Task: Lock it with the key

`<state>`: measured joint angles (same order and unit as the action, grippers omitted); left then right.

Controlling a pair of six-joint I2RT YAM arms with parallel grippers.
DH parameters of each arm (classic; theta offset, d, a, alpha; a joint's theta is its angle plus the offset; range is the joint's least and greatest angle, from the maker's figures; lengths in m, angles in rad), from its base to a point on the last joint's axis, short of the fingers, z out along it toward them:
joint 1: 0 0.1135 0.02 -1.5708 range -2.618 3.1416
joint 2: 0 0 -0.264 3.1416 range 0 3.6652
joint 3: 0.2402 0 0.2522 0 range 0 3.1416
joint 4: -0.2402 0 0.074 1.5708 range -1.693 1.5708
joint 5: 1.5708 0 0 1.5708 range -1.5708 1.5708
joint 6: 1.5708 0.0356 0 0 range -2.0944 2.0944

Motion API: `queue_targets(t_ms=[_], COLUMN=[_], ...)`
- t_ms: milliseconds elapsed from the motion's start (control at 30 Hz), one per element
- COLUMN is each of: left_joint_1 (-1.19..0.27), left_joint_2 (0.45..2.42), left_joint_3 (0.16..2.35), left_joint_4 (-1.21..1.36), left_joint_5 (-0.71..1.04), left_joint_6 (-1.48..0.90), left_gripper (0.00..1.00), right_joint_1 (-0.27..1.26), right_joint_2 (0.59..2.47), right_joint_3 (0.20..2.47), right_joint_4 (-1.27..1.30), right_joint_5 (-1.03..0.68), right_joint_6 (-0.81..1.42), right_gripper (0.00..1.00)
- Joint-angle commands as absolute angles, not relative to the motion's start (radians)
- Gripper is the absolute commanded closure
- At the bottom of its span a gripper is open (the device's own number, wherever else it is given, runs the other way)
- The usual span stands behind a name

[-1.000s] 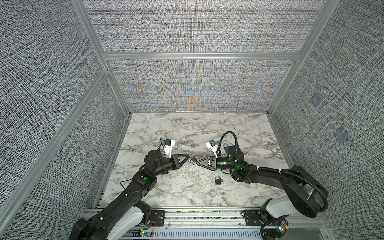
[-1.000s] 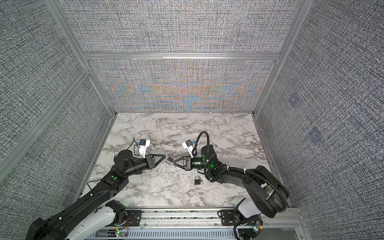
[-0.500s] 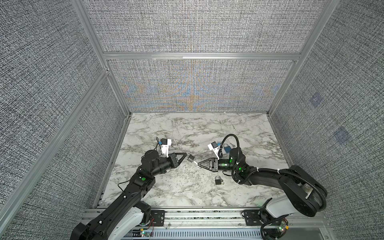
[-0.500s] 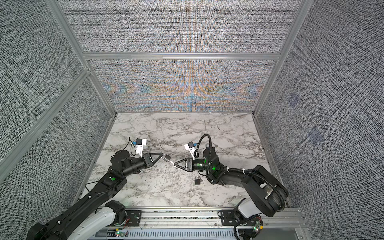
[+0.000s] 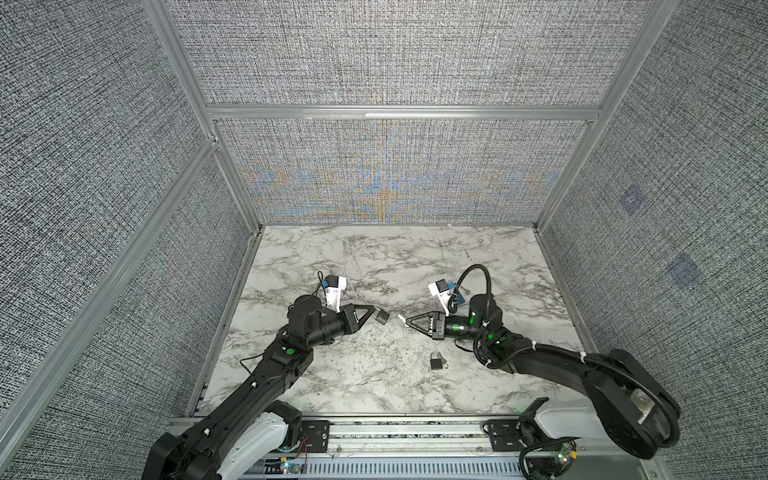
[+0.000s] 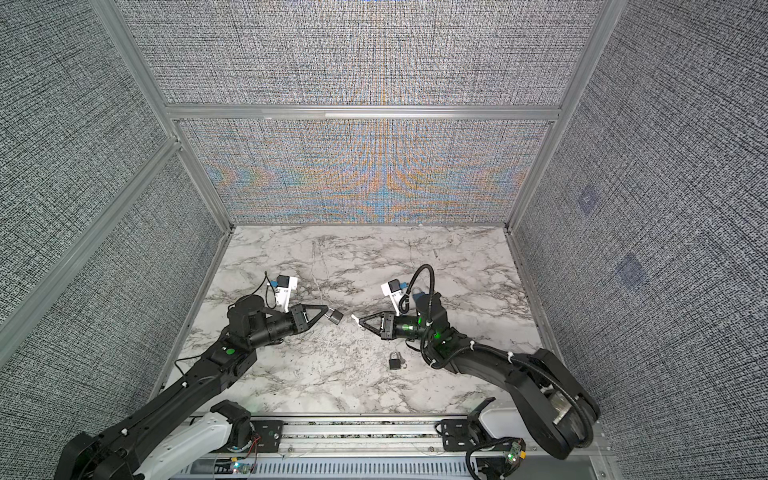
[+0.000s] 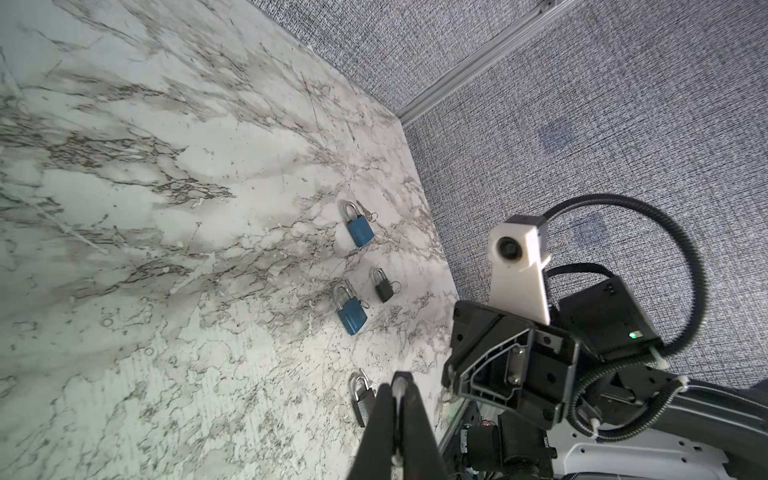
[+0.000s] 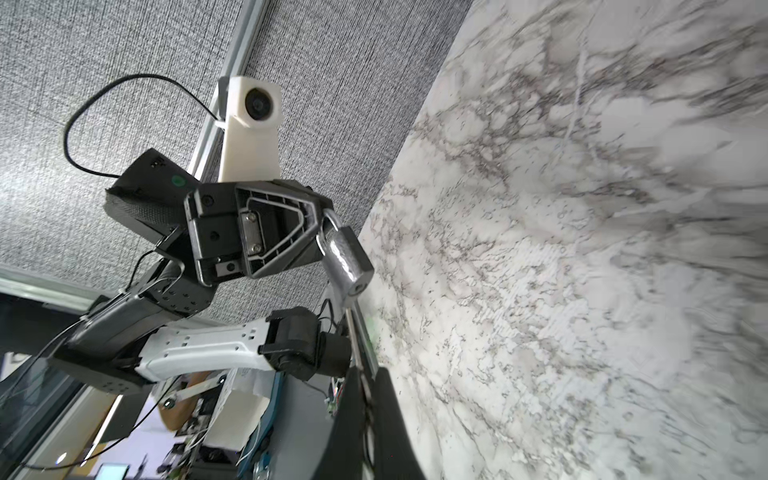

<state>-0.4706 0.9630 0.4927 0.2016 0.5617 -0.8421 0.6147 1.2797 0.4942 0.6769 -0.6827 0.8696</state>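
Taking the back wall as twelve o'clock, the two claws faced each other over the middle of the marble table. The left claw came in from nine o'clock, clamped on the shackle of a silver padlock. The lock's body hung clear of the marble, just past the fingertips, with its keyhole end turned toward the other arm. From the right wrist view that grip was plain, the shackle pinched at the very tip of the left claw. The right claw reached in from three o'clock, pinched tight on the key, whose blade pointed at the lock. In both top views a short gap lay between the key's tip and the padlock.

A dark padlock lay flat on the marble at about five o'clock from that gap, near the right forearm and apart from both claws. From the left wrist view more locks showed on the table toward the right wall. There were two blue padlocks and a small black padlock between them, all lying flat and apart from one another.
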Motion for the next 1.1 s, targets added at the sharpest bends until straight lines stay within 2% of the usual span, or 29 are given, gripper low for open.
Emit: queue_targets(t_ms=[0, 200, 733, 1067], left_joint_1=[-0.479, -0.497, -0.513, -0.516], left_joint_2=[1.033, 1.191, 1.659, 1.798], left_joint_3=[0.527, 0.585, 0.841, 0.883], left_joint_4=[0.163, 0.182, 0.144, 0.175], left_joint_5=[0.607, 0.638, 0.793, 0.792], left_joint_6=[-0.785, -0.729, -0.584, -0.589], left_gripper=[1.00, 1.00, 1.00, 1.00], right_joint_1=[0.593, 0.541, 0.485, 0.483], right_joint_2=[1.191, 1.077, 1.153, 1.211], right_joint_3=[0.501, 0.504, 0.517, 0.533], right_joint_4=[0.457, 0.292, 0.277, 0.285], right_joint_5=[-0.568, -0.419, -0.467, -0.479], right_joint_6=[0.766, 0.742, 0.735, 0.725], right_gripper=[1.00, 1.00, 1.00, 1.00])
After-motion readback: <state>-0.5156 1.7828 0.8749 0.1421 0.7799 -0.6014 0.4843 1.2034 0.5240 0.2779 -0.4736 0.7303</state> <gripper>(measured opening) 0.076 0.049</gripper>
